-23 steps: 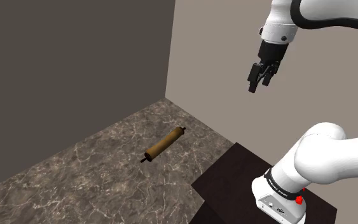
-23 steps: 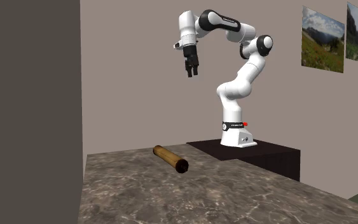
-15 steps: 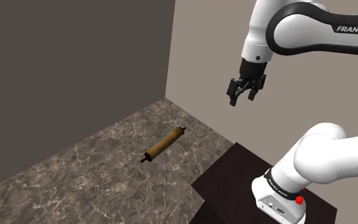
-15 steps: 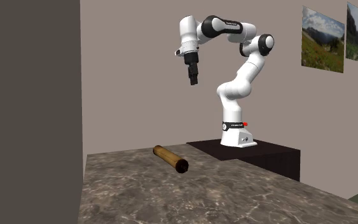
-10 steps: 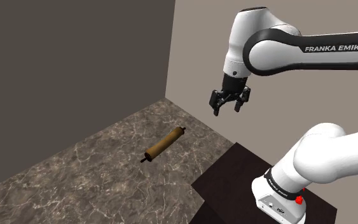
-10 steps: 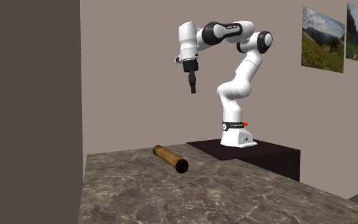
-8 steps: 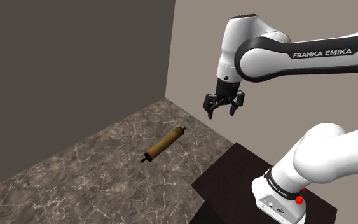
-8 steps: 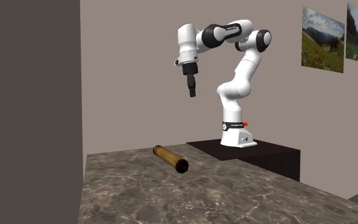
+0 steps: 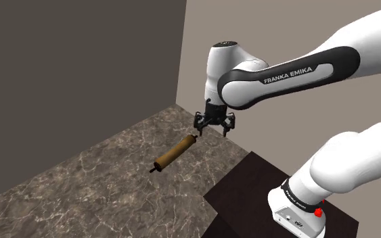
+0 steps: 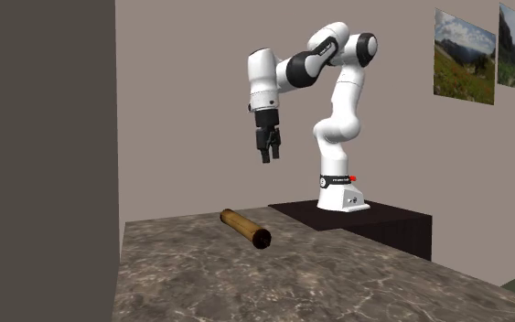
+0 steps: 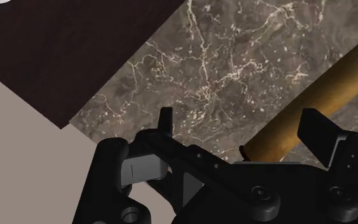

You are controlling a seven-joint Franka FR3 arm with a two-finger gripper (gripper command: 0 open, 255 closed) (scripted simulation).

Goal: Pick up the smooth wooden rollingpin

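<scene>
The brown wooden rolling pin (image 9: 174, 153) lies flat on the dark marble counter (image 9: 94, 179), its far end pointing toward the arm. My black gripper (image 9: 213, 128) hangs open in the air just past that far end, above the counter, touching nothing. In the second exterior view the gripper (image 10: 267, 155) hovers well above the rolling pin (image 10: 244, 229). In the wrist view the fingers stand wide apart, gripper (image 11: 240, 128), and the rolling pin (image 11: 317, 98) runs slantwise below, close to one fingertip (image 11: 314, 130).
The dark stand (image 9: 250, 186) adjoins the counter at the shoulder view's lower right. A dark grey wall (image 9: 80, 67) rises along the counter's far side and a beige wall (image 9: 250, 40) stands behind the arm. Framed pictures (image 10: 466, 55) hang on it.
The arm has swung down and toward the shoulder view's left, bringing the open gripper from high above the stand to just over the pin's far end. The rolling pin has not moved.
</scene>
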